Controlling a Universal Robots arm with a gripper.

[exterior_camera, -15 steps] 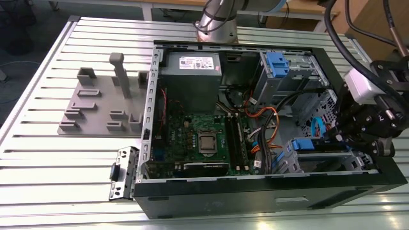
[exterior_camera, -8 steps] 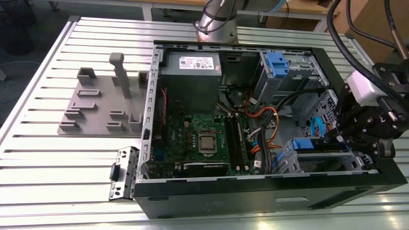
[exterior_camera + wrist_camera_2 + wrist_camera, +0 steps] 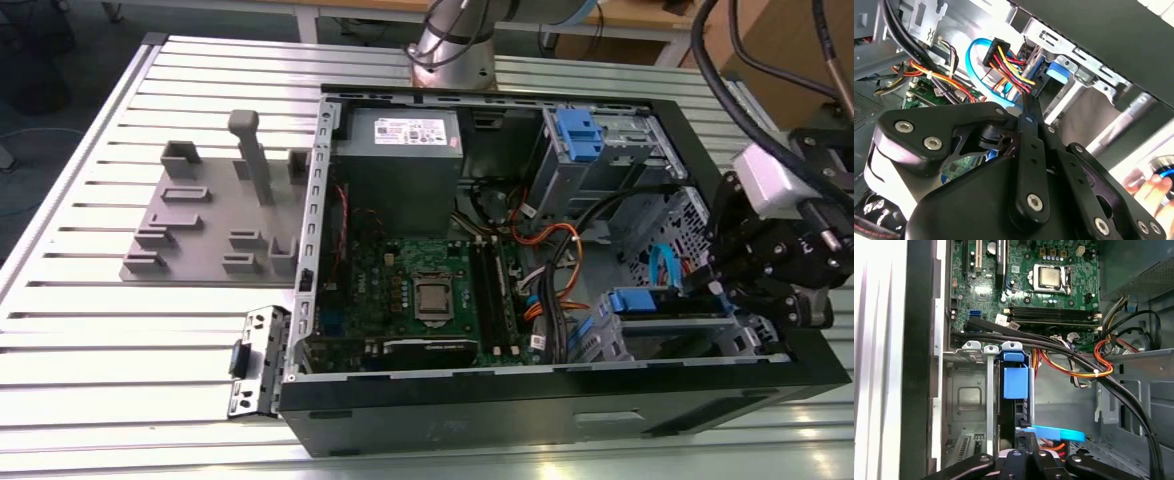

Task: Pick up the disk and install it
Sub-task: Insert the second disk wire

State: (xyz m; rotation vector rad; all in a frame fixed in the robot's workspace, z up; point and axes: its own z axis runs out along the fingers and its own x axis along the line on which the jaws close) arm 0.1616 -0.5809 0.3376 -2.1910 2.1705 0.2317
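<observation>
A ribbed, slatted aluminium table point(image 3: 94, 290) carries an open black desktop computer case point(image 3: 534, 410) lying on its side, with a grey plastic fixture block point(image 3: 200, 225) beside it toward the exterior view's left. Inside the case a green motherboard point(image 3: 414, 290) with a square silver processor in its socket point(image 3: 1053, 277) is exposed, and bundles of black, orange and yellow cables point(image 3: 1079, 365) are draped across it. The disk, a flat drive framed by a blue plastic bracket point(image 3: 1015, 377), is seen standing on edge within the silver metal drive cage point(image 3: 971, 390) at the case's near corner, its blue tab point(image 3: 633, 301) level with the cage's rim, so it is judged to be seated already or very nearly so. The black multi-link gripper point(image 3: 1026, 440) is positioned just at the rear edge of the disk, where a light-blue data cable point(image 3: 1056, 433) and a black connector with red and yellow wires point(image 3: 1004, 60) are gathered. The fingers are drawn close together at their tips, apparently with nothing clamped between them. Whether the drive has latched fully cannot be told. Little of the installation appears to be left.
</observation>
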